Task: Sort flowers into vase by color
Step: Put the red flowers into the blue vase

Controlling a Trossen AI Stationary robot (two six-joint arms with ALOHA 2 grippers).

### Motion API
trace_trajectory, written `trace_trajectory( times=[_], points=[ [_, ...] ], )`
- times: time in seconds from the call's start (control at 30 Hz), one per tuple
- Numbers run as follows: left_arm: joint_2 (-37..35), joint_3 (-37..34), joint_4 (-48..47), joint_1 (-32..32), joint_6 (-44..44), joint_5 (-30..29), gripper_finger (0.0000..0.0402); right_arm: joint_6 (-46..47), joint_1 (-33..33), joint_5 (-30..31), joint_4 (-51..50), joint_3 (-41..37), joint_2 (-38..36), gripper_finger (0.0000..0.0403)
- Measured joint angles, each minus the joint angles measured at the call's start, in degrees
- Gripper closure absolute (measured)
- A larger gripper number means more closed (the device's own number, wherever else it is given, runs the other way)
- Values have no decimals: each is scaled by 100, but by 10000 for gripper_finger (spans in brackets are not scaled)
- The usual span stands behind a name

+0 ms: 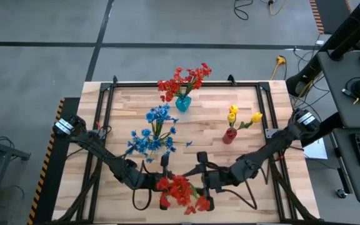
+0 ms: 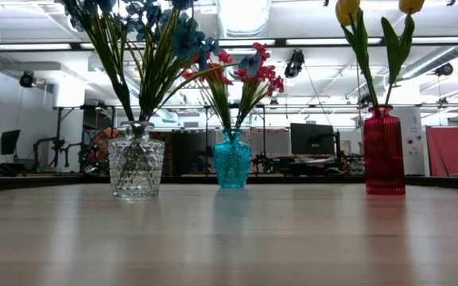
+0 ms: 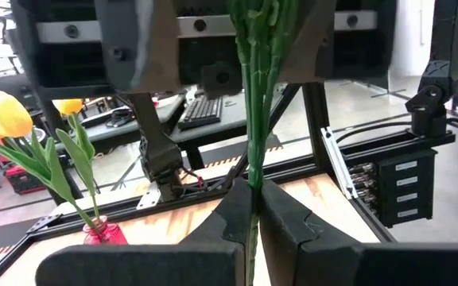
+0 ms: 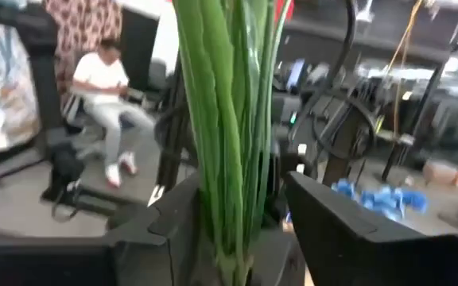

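Now, left gripper (image 1: 161, 182): clamped tight on the red flowers' (image 1: 180, 190) green stalks, at the table's (image 1: 255, 134) near edge.
Right gripper (image 1: 203, 184): fingers parted around the same stalks, just beside the left.
Red flowers: heads between both grippers.

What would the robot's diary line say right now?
left gripper: shut on red flowers | right gripper: open around stems | spot: near table edge
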Motion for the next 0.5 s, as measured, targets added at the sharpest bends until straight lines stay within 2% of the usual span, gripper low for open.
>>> trace_trajectory(
  times=[0.23, 0.5],
  points=[
    [-2, 0, -89, 0, -37, -77, 401, 741, 63, 12, -1311, 90, -437, 221],
    [0, 0, -157, 15, -104, -229, 402, 842, 63, 13, -1776, 326, -446, 262]
  ],
)
